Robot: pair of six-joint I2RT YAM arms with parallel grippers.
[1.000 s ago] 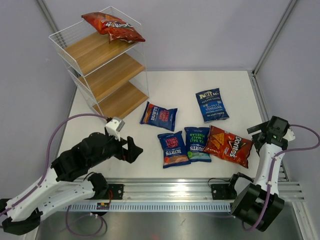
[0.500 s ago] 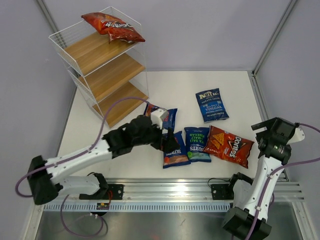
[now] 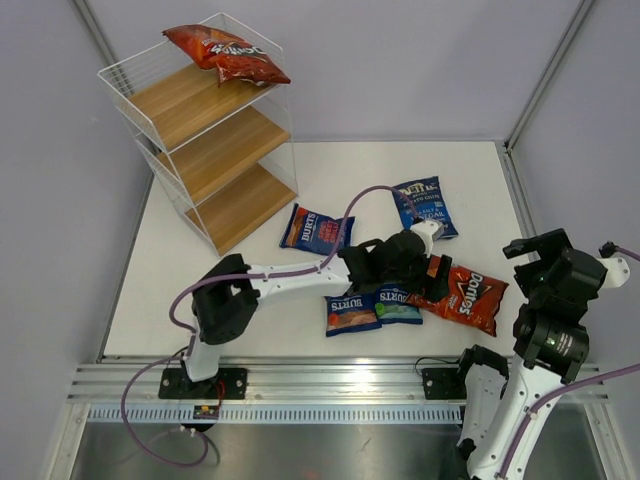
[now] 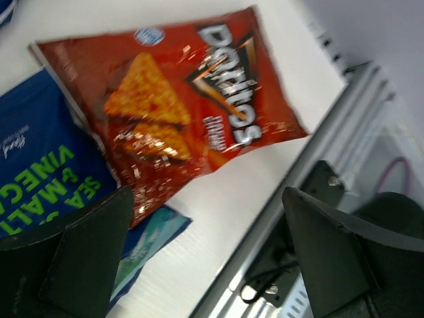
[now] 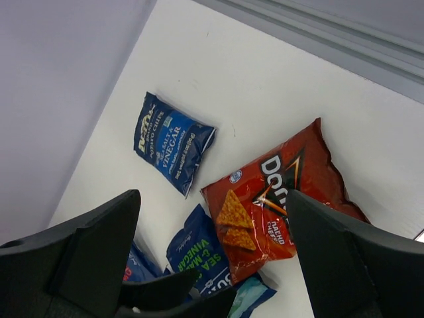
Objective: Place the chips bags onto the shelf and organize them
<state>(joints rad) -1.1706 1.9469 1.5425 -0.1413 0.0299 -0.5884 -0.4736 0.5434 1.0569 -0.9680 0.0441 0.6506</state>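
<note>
Reaching across from the near left corner of the table, where it sat a second ago, the left arm now stretches rightward over the bags, none of which has shifted.

On the table (image 3: 250,300) the red Doritos bag (image 3: 465,293) lies flat, logo up, near the right front edge. The left gripper (image 3: 436,270) hangs just over its left end; in the left wrist view the jaws stand spread as wide as they go, with nothing between them, and the bag fills the space ahead of the fingers (image 4: 79,258). No contact with the bag shows.

Just left of that bag lies the sea salt and malt vinegar bag (image 3: 398,304), its edge tucked under the Doritos bag, and beside it a Burts bag (image 3: 350,313); the arm crosses above the tops of both. Another Burts bag (image 3: 316,230) lies apart, nearer the shelf (image 3: 200,140). The Kettle bag (image 3: 425,203) lies farther back, its lower part hidden by the left wrist.

A second Doritos bag (image 3: 225,52) rests on top of the shelf, which stands at the far left corner with all three boards bare.

The right gripper (image 3: 538,247) is raised at the right edge, fully spread and empty, looking down on the bags from above.
</note>
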